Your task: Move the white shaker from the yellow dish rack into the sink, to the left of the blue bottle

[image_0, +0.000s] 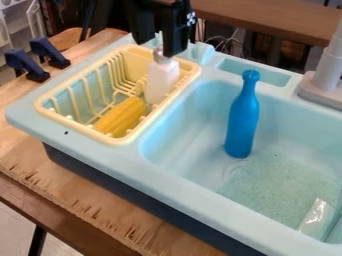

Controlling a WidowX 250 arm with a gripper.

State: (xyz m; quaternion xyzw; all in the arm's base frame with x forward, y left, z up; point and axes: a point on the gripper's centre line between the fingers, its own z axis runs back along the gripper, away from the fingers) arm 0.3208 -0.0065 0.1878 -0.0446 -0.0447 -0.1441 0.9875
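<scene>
Past the toy sink's front rim (200, 202), we are wanting the gripper (158, 48) centred on the white bottle (161, 79), unable to tell its opening or hold.

On the table (37, 162), a sink unit (20, 117). At its left, a dish rack (83, 128), with a corn cob (121, 116) toward the front and a dispenser (162, 80) behind and to the right of it. Right of the rack, the basin (174, 145), with a bottle (242, 120) inside and a packet (314, 217) near the front right. Behind the basin, a recess (254, 72), with a faucet (327, 67) to its right. Left of the unit, two clamps (25, 65).
</scene>
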